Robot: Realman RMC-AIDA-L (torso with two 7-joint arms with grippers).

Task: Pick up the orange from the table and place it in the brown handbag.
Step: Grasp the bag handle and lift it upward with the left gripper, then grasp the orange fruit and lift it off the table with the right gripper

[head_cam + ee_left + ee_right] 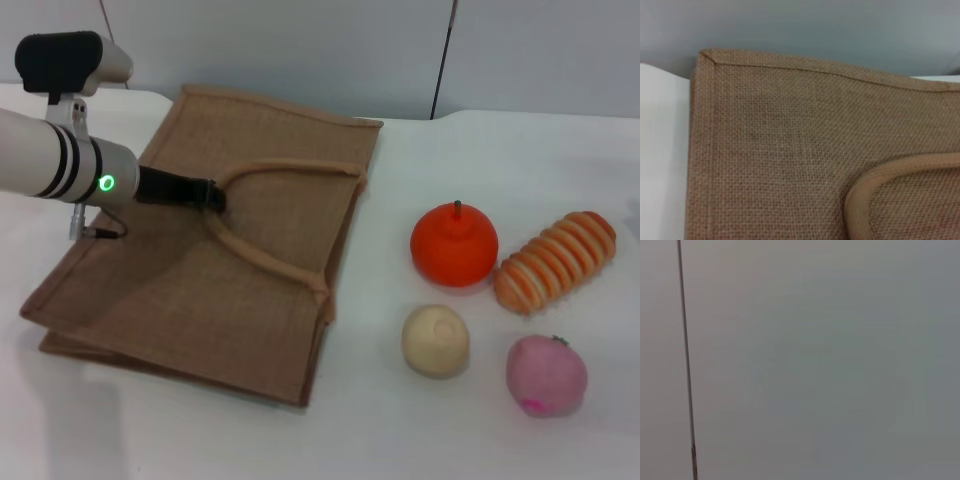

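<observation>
Jute weave of the brown handbag (790, 160) fills the left wrist view, with one corner and a curve of handle (865, 195); the head view alone shows the whole scene. There the left gripper (205, 195) sits low at the bend of the upper handle (290, 168); its fingers are nearly closed. The orange (454, 244) rests on the table (420, 420), well apart from the bag, just beside a striped bread roll (556, 261), near a cream ball (435, 341) and a pink fruit (545, 375). The right wrist view shows only blank wall.
</observation>
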